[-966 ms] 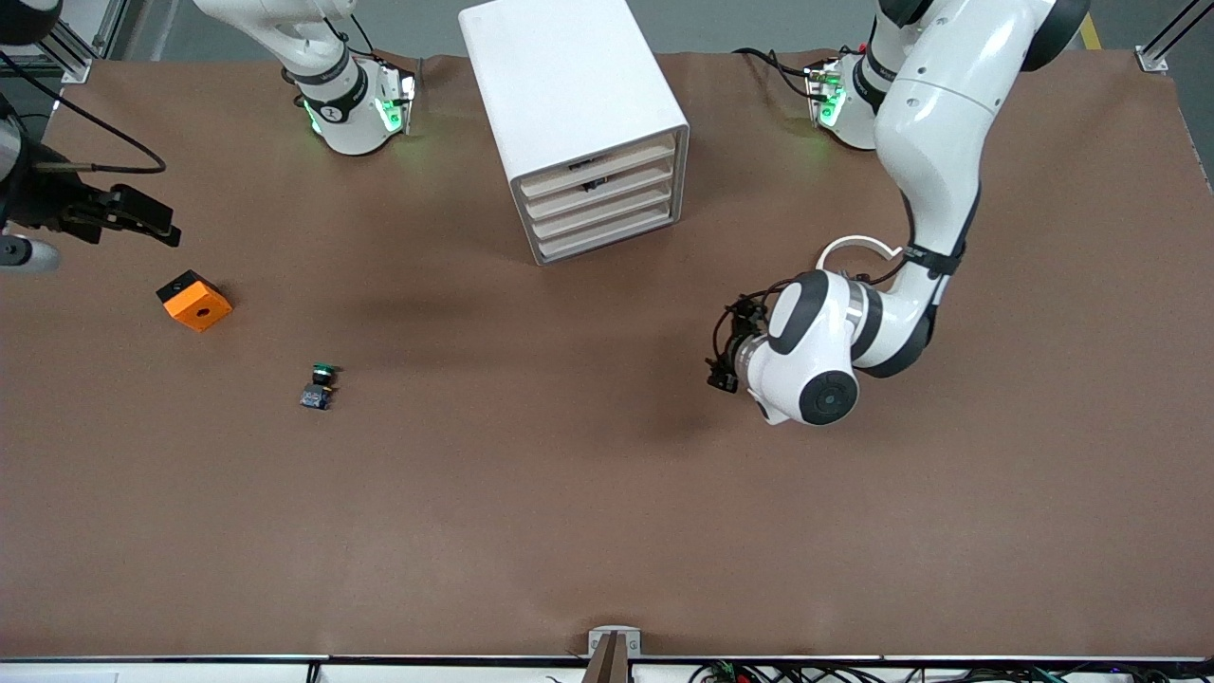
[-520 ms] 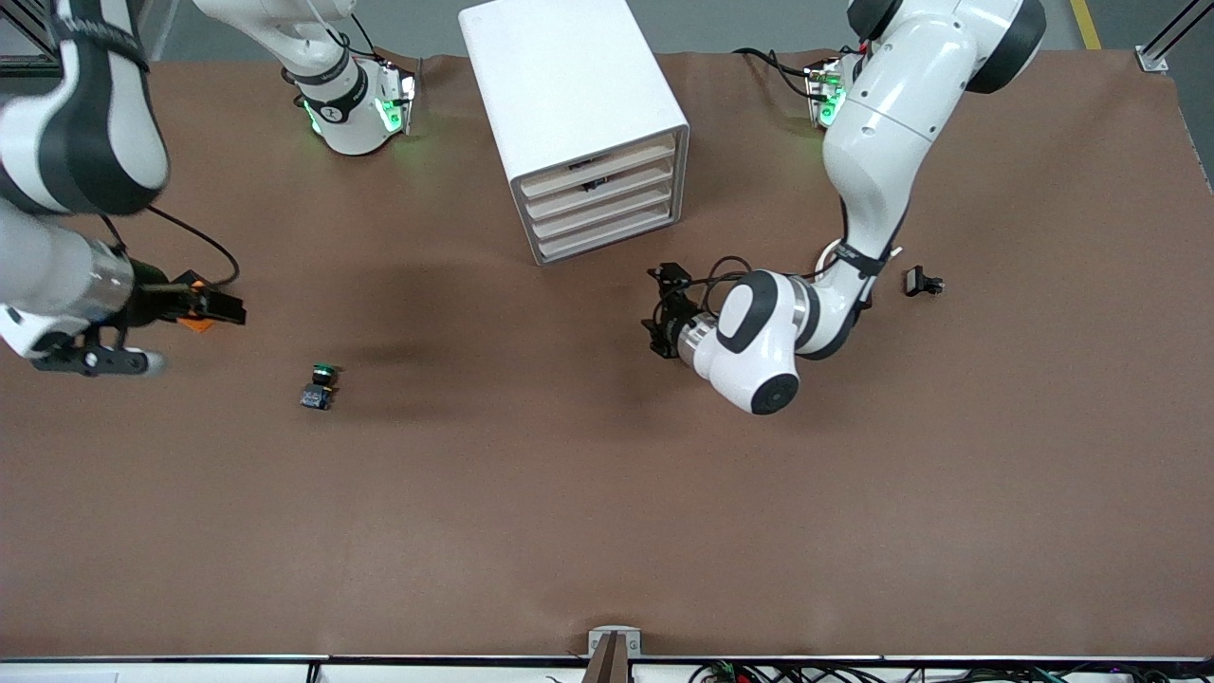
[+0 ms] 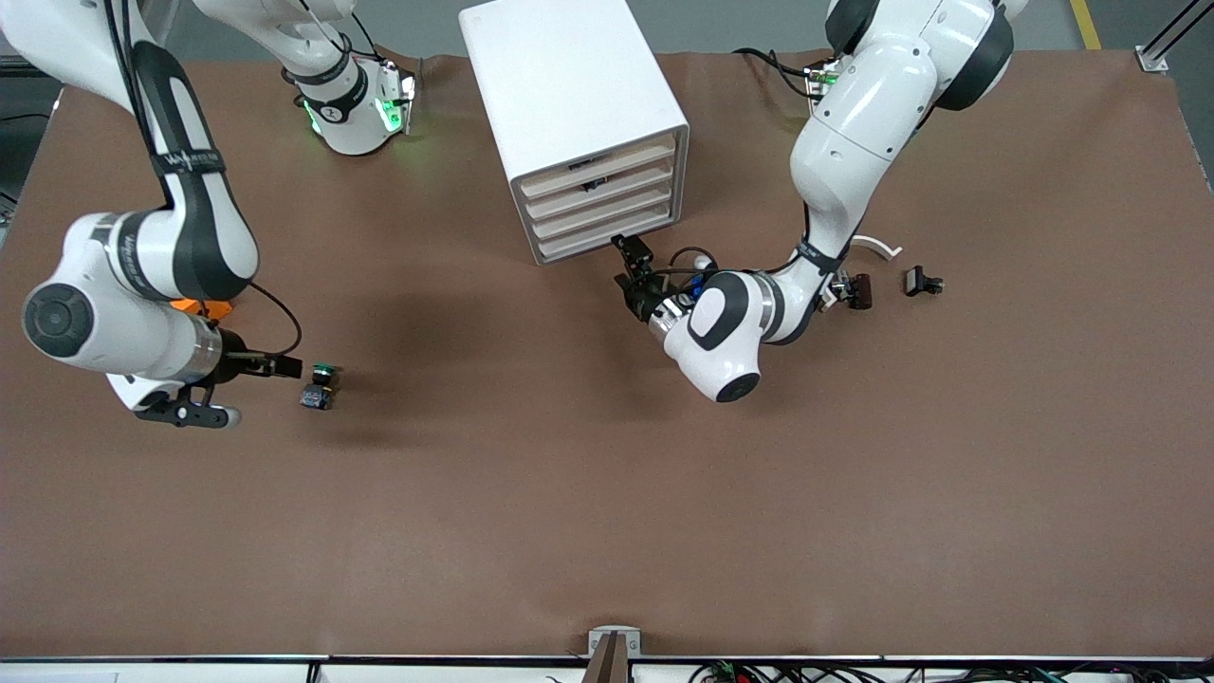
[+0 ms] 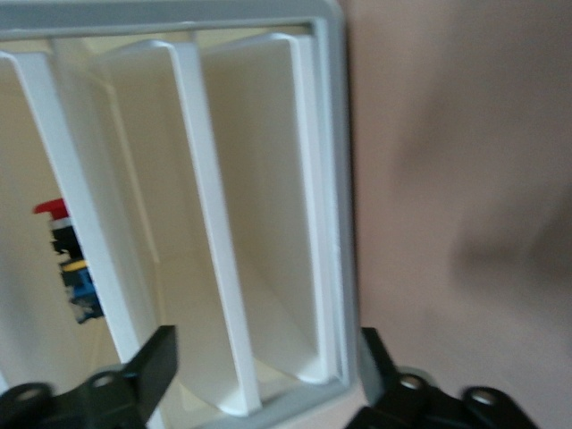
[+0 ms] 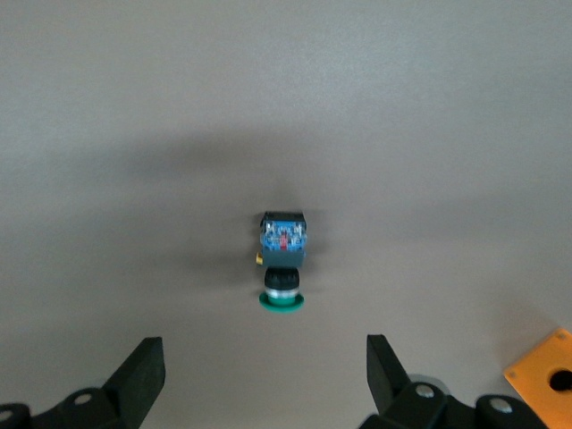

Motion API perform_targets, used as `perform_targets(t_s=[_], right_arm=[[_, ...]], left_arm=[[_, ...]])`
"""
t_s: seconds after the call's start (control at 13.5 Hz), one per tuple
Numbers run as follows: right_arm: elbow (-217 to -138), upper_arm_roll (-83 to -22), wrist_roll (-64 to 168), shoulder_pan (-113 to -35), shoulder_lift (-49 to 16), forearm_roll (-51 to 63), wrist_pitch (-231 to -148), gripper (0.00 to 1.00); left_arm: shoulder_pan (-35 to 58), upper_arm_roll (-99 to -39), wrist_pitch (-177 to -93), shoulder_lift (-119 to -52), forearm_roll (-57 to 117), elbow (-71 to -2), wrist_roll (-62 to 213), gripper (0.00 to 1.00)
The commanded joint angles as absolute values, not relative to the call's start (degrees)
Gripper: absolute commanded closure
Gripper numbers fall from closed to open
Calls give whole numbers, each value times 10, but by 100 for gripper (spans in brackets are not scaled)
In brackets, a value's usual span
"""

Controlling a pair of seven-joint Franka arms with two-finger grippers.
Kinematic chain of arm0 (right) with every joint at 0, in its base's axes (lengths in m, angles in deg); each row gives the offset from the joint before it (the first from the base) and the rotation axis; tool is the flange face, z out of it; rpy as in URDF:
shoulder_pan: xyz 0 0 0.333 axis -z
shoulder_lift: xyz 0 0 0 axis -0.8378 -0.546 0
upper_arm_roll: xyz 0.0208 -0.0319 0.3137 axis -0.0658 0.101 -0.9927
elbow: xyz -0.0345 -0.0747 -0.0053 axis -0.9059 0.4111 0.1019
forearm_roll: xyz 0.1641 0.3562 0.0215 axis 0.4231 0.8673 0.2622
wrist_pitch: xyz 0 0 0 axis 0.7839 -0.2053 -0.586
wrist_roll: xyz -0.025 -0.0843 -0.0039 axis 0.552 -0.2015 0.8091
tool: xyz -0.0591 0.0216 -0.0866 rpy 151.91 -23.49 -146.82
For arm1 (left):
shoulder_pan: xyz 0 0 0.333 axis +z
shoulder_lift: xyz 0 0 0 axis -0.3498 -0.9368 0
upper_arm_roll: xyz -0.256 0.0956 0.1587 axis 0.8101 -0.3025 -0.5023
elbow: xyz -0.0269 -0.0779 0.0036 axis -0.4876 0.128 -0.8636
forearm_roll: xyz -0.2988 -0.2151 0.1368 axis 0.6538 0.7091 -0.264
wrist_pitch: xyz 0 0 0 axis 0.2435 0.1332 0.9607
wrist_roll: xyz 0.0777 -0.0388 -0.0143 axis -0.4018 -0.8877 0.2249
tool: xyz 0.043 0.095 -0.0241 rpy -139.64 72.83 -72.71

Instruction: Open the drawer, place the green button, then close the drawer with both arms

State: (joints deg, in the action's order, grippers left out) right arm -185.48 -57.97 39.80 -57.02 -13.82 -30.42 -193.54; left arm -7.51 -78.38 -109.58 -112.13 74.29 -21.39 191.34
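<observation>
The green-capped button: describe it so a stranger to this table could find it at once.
Start at the white cabinet, then go toward the right arm's end of the brown table and nearer the front camera. There the button lies on its side alone, well below the right hand, whose fingers are open. Its green cap, black body and blue base set it apart from the orange cube nearby.

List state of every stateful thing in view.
cabinet: upright, all four drawers shut
bottom drawer: shut
button: lying on table, free
left gripper: jaws open, at bottom drawer front
right gripper: jaws open, coming down well above button
</observation>
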Motion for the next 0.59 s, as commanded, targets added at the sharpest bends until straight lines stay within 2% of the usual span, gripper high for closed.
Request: perform_targets(t_s=[0.0,0.07,0.15,0.22,0.3,0.37,0.52], right_arm=[[-1881,-578,385,-573,-159,-306,-2010,0],[-1885,-578,385,-578,-172,-306,-2035,0],[-1884,-578,385,-578,-185,-306,-2049,0],[-1885,-578,385,-578,-197,-306,-2055,0],[-1885,-577,385,-579,-206,-307,-2059,0],[-1886,-577,385,-579,-215,-307,-2072,0],[-1903,-577,385,-575,-227,-306,-2115,0]], left_arm=[[-99,-785,-1063,-1132,758,-208,1944,17],[-107,-785,-1054,-1135,758,-209,1948,21],[-117,-786,-1047,-1139,758,-209,1949,31],[-123,-786,-1047,-1140,757,-210,1949,37],[-127,-786,-1046,-1143,755,-211,1949,38],[-134,-786,-1046,-1146,753,-212,1948,45],[-135,-786,-1046,-1149,751,-212,1941,70]])
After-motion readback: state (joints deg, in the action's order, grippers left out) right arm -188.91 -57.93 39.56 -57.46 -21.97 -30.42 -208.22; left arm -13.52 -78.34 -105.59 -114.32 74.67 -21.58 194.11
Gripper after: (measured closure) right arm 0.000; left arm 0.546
